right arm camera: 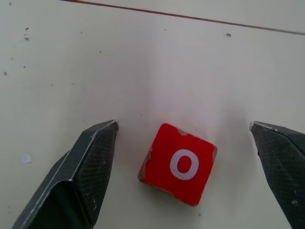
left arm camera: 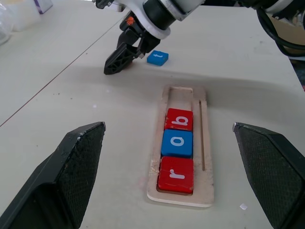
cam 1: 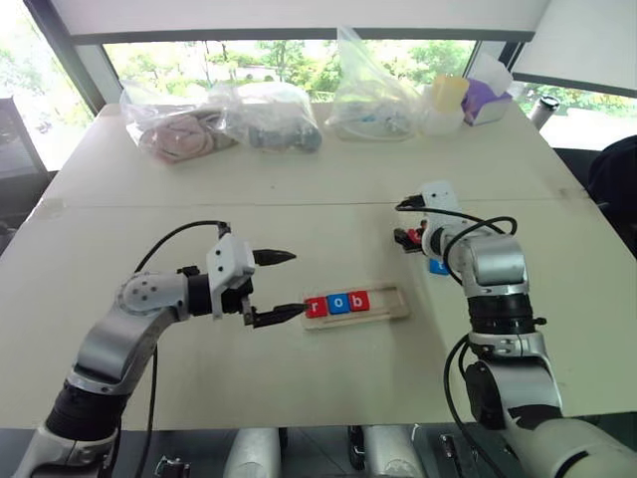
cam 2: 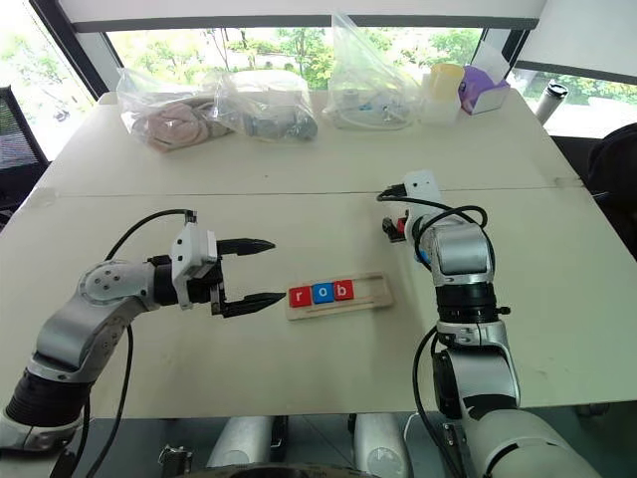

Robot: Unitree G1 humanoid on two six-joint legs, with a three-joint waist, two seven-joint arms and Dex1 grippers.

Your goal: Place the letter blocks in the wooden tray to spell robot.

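Three letter blocks already sit in the wooden tray (cam 1: 398, 302), which lies just right of centre in the left eye frame: a red r (left arm camera: 176, 174), a blue o (left arm camera: 177, 143) and a red b (left arm camera: 179, 119), filling the tray's left part and leaving its right part bare. Two more remain on the table (cam 1: 299, 199). The red o (right arm camera: 177, 163) lies flat between the fingers of my right gripper (right arm camera: 183, 136) in the right wrist frame, apart from both pads, a little nearer the left one and turned slightly askew to them. The blue t (left arm camera: 157, 57) rests just beside that gripper, near the top of the left wrist frame.

My right gripper stands wide and holds nothing. To take the red o well, I judge I should centre the tile between the pads first, then lower until the tips reach the table and close on two opposite edges, since the tile is thin and a corner grip could let it spin or slip. I should keep clear of the blue t so it is not knocked.

My left gripper (cam 1: 284, 286) is also spread wide and empty, hovering just left of the tray's left end; it could steady the tray if it slides.
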